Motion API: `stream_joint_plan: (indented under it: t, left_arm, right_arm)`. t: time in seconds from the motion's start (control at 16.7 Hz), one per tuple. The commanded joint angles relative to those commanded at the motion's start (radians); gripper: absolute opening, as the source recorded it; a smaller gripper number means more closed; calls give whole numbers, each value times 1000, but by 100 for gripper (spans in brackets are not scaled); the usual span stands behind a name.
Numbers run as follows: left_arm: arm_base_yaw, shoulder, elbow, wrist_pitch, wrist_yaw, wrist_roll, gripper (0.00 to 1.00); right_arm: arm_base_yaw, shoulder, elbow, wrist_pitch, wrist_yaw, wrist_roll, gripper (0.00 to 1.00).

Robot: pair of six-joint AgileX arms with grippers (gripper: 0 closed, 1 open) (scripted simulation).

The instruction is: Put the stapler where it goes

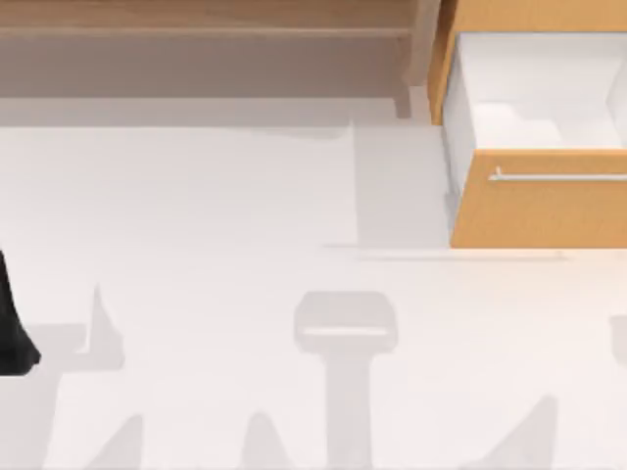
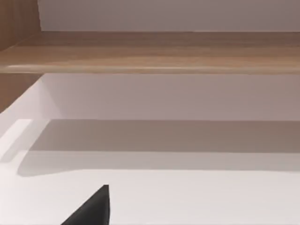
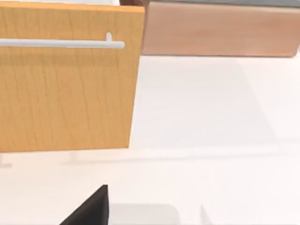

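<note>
Overhead, the drawer [image 1: 537,137] stands pulled out at the table's far right, its white interior open to the camera. Wood front panel [image 1: 549,201] faces the near side, a thin pale bar handle [image 1: 558,177] running across it. Inside, white walls and a white floor with a soft shadow across the floor; I make out no object lying in it, though its right part runs past the frame edge.

My left arm [image 1: 14,323] sits parked at the table's left edge, a black shape partly cut by the frame. From my left wrist, one black fingertip [image 2: 93,208] pokes in over the white table [image 2: 187,197]; whether that gripper is open or closed I cannot tell.

From my right wrist, a black fingertip [image 3: 91,208] over the table, with the drawer's wood front and handle near ahead. Open or closed here, again I cannot tell.

The stapler: I cannot place it; no blue object visible on the table or in the drawer's visible part
</note>
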State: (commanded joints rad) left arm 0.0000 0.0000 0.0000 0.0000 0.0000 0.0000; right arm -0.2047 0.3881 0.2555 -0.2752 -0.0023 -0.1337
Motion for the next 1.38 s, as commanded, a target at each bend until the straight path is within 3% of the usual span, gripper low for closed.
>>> stream_joint_plan:
  t: [0.66,1.08,1.38]
  left_arm:
    - [0,0,0,0,0,0,100]
    - [0,0,0,0,0,0,100]
    - [0,0,0,0,0,0,100]
  right_arm:
    - [-400,991,499,-537,-5,-261,100]
    - [-456,1109,569,-613,-5,-298,100]
    - [-452,1146,527,-535,-5,-294,100]
